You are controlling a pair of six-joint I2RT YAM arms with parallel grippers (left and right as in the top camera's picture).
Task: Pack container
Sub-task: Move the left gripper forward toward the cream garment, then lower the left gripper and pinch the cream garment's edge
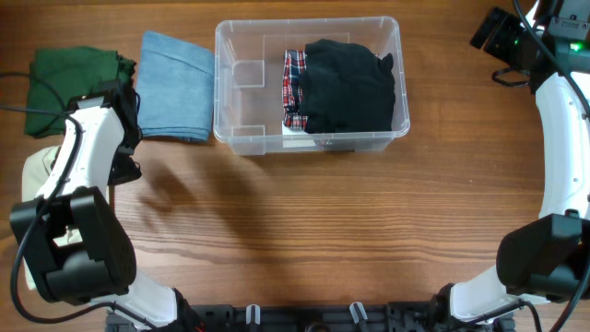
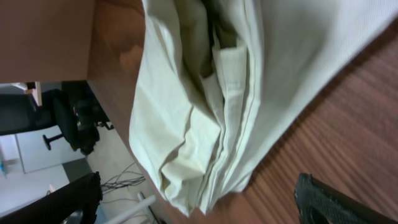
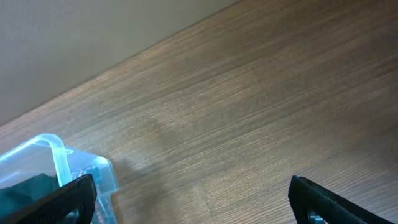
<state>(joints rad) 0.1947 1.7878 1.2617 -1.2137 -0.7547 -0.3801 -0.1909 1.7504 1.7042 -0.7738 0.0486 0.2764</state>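
The clear plastic container (image 1: 238, 55) stands at the back middle of the table. A black garment (image 1: 348, 85) and a plaid garment (image 1: 294, 83) lie inside it. My left gripper (image 1: 122, 164) is open at the table's left side. In the left wrist view its fingers (image 2: 199, 208) are spread wide just short of a folded cream garment (image 2: 205, 93) (image 1: 35, 168), which lies at the table's edge. My right gripper (image 1: 502, 37) (image 3: 199, 205) is open and empty above bare wood at the back right. A container corner (image 3: 59, 158) shows at its lower left.
A folded blue garment (image 1: 175, 85) lies just left of the container. A green garment (image 1: 64, 83) lies further left. The left arm covers part of the cream garment from above. The floor, cables and an office chair (image 2: 71, 121) show past the table's left edge.
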